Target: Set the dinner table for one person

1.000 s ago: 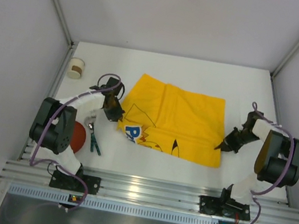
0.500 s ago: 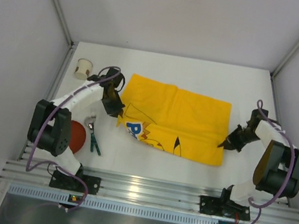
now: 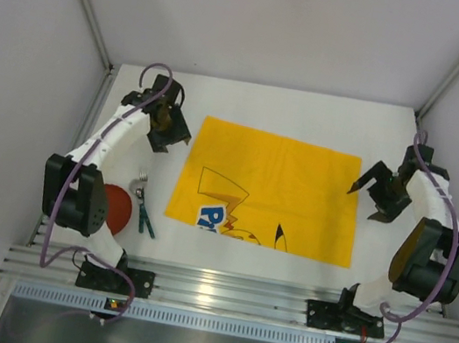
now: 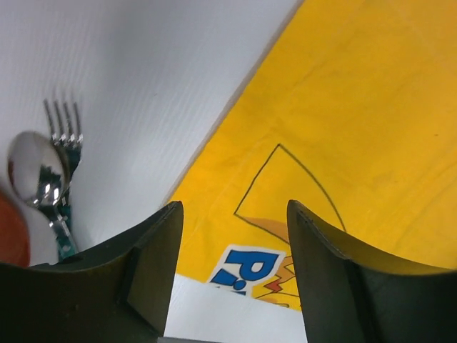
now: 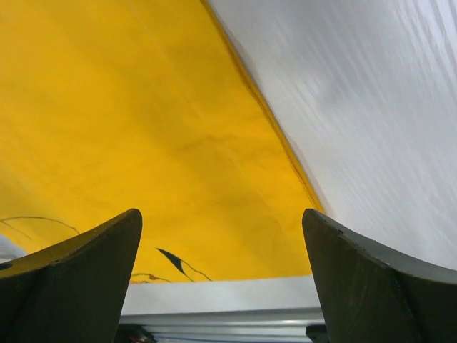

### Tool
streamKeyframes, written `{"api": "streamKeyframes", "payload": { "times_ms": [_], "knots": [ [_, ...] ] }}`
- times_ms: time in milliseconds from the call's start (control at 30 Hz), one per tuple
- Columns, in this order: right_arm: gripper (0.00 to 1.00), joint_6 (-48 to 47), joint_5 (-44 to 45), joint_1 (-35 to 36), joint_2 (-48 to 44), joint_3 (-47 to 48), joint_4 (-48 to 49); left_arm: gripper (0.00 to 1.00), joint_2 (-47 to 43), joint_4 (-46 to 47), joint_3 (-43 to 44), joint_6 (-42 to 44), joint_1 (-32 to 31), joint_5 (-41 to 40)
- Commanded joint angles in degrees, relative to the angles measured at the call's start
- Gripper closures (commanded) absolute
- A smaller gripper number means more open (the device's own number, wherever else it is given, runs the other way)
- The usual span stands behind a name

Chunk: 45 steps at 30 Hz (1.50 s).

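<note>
Fingers (image 4: 153,264) on left gripper (image 4: 232,271) and right gripper (image 5: 221,279) were spread, gripping nothing. Dinner table (image 3: 311,110) sat fixed beneath the flat yellow cloth (image 3: 270,192). We judged it rigid, slick and ungrabbable, so we'd pinch the limp cloth's corners instead.

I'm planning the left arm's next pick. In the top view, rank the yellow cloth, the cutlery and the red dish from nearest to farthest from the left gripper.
From the left gripper:
1. yellow cloth: its far-left corner lies just to the right of the jaws.
2. cutlery: back toward the arm bases, left of the cloth.
3. red dish: just left of the cutlery, slightly farther.
</note>
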Motion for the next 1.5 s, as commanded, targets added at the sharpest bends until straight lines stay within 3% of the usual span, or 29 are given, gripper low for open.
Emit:
{"api": "streamKeyframes", "payload": {
  "times_ms": [0, 67, 200, 300, 533, 767, 933, 1167, 1300, 1400, 1467],
  "knots": [
    [0.05, 0.5, -3.5, 0.3, 5.0, 8.2, 2.1, 0.36, 6.9, 13.5, 4.1, 6.0, 0.9, 8.3],
    [0.07, 1.1, -6.8, 1.1, 7.4, 10.3, 6.2, 0.38, 11.5, 16.4, 7.9, 6.6, 0.9, 11.2],
    [0.12, 1.8, -15.7, 4.2, 17.9, 17.5, 11.7, 0.4, 24.4, 9.0, 26.0, 7.7, 2.3, 7.8],
    [0.17, 1.8, -18.9, 8.0, 26.1, 23.1, 13.2, 0.41, 28.2, 6.2, 34.1, 8.8, 5.3, 7.2],
    [0.18, 2.8, -19.6, 17.4, 39.2, 31.9, 13.7, 0.4, 28.5, 6.5, 39.5, 9.3, 11.8, 3.7],
    [0.2, 4.2, -20.9, 21.2, 45.4, 37.7, 14.0, 0.4, 29.1, 4.2, 42.0, 5.6, 13.7, -2.9],
    [0.21, 4.5, -20.0, 21.3, 38.0, 31.0, 15.0, 0.4, 32.5, 2.3, 48.0, 3.5, 13.8, -6.5],
    [0.21, 4.2, -21.1, 21.4, 17.4, 8.0, 19.9, 0.36, 38.4, 6.9, 55.4, 6.5, 13.9, -20.9],
    [0.21, 5.3, -22.5, 21.4, 8.4, -0.3, 21.7, 0.35, 41.4, 7.8, 57.5, 9.0, 14.9, -24.9],
    [0.19, 4.6, -22.5, 21.2, 2.1, -2.1, 20.2, 0.35, 41.4, 5.0, 55.6, 6.1, 18.1, -21.7],
    [0.14, 3.6, -22.1, 21.0, -1.4, -1.2, 18.9, 0.35, 39.5, 6.2, 49.8, 5.3, 21.4, -18.8]
  ]
}}
